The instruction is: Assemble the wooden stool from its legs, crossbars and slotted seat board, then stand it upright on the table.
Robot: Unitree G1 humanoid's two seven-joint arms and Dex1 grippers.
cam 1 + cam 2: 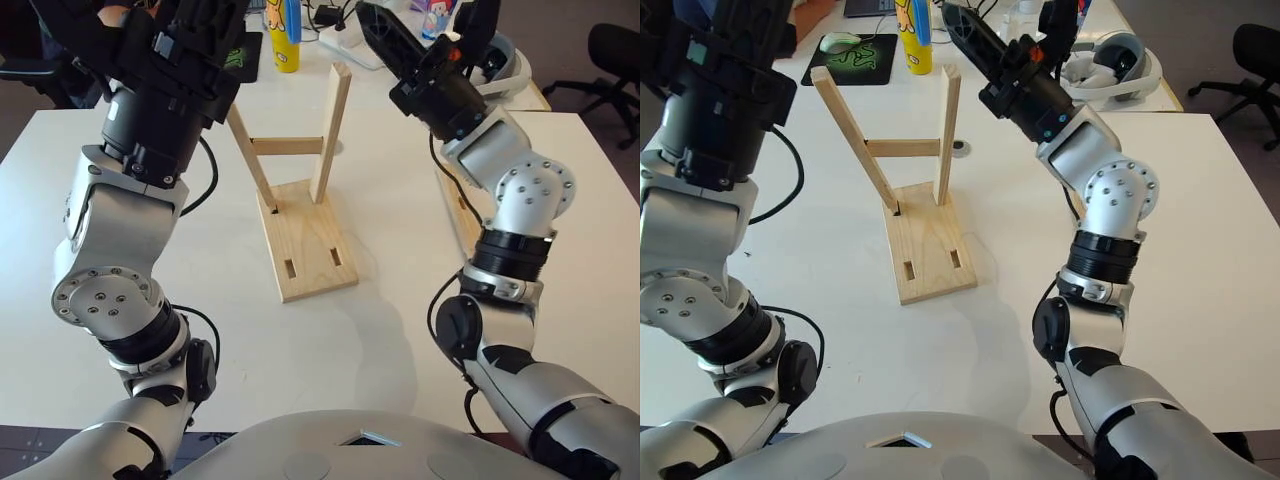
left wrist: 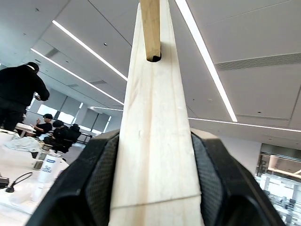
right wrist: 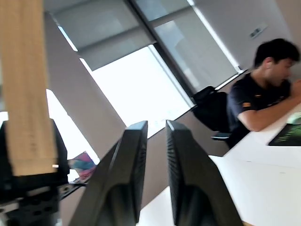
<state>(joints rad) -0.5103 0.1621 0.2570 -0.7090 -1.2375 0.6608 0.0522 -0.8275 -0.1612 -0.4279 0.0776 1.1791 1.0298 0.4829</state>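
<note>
Clamping a pale wooden piece [image 2: 153, 94], the left end effector [image 2: 153, 141] has both black pads pressed flat against the piece's 2 sides. The piece rises straight out of the grip toward the ceiling. Near its far end, a darker wooden bar [image 2: 150, 28] sits in a rounded notch. In the right wrist view the same piece shows from the side, standing up out of a dark clamp. In the eye views the left arm is raised over the far-left part of the worktop [image 1: 260, 350].

The slotted seat board [image 1: 305, 245] lies flat in the middle of the white worktop. 2 legs stand in its far slots: the left leg [image 1: 250, 155] leans outward to the left, and the right leg [image 1: 332, 130] is close to upright. A crossbar [image 1: 287, 145] joins them partway up. The 2 near slots are open.

The right end effector [image 3: 155, 125] is raised beyond the right leg, apart from it. Its fingers [image 3: 134, 160] are parallel with only a slim gap, and they hold nothing. A wooden strip [image 1: 458, 215] lies on the worktop, partly hidden by the right arm.

Behind, a second desk carries a yellow bottle [image 1: 285, 35], a mouse pad [image 1: 855, 60] and a white headset [image 1: 1120, 60]. An office chair [image 1: 615, 50] stands at far right. The left wrist view looks up at long ceiling lights [image 2: 211, 61], and the right wrist view takes in a bright window [image 3: 136, 89].
</note>
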